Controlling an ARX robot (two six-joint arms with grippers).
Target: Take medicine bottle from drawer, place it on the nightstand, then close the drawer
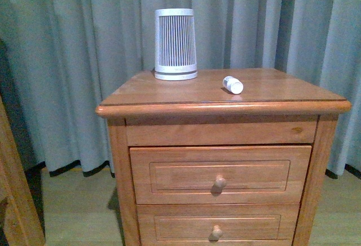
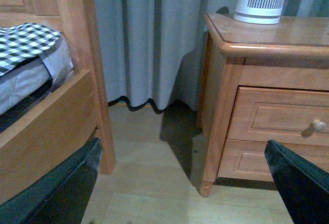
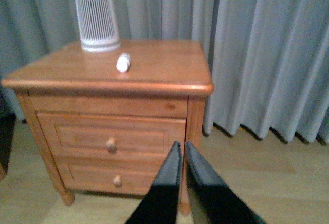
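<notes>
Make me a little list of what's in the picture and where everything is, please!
medicine bottle: lying on its side on the nightstand top
nightstand: in front of grey curtains
ribbed white cylinder: upright on the top, behind and left of the bottle
drawer: pushed in
lower drawer: pushed in
left gripper: open, holding nothing
right gripper: shut, holding nothing
bed frame: left of the nightstand

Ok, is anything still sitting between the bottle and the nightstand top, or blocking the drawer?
Nothing visible. The bottle already lies on its side on the nightstand top, apart from the ribbed cylinder. The drawer front looks pushed in, with nothing in front of it.
</notes>
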